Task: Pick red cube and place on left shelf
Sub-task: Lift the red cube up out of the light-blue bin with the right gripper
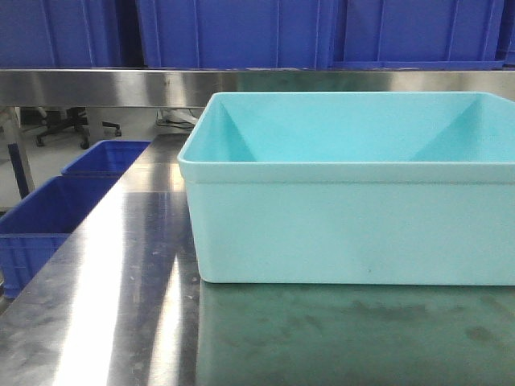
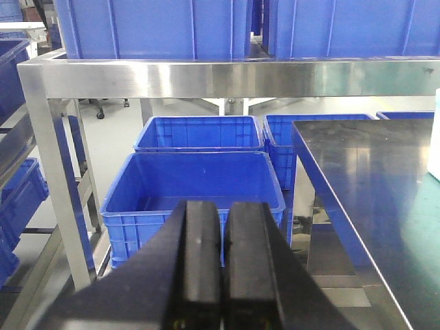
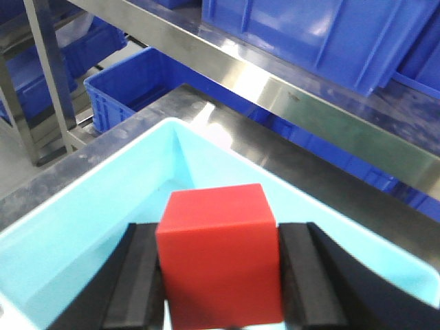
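The red cube (image 3: 220,261) is clamped between the two black fingers of my right gripper (image 3: 218,232), which is shut on it. It hangs above the inside of the pale turquoise tub (image 3: 69,227). The left shelf runs behind the tub as a stainless-steel rail (image 3: 295,103) with dark blue bins (image 3: 323,34) on top. In the front view that rail (image 1: 241,87) crosses above the tub (image 1: 346,233), and neither gripper nor the cube shows there. My left gripper (image 2: 222,213) is shut with nothing in it, off the table's left side, facing the shelf rail (image 2: 206,79).
The tub stands on a flat steel table (image 1: 121,265) whose left edge (image 2: 323,199) drops off. Open blue crates (image 2: 192,185) sit on the floor under the shelf. A steel upright (image 2: 55,172) stands at the shelf's left end. An office chair base (image 1: 68,125) is far back.
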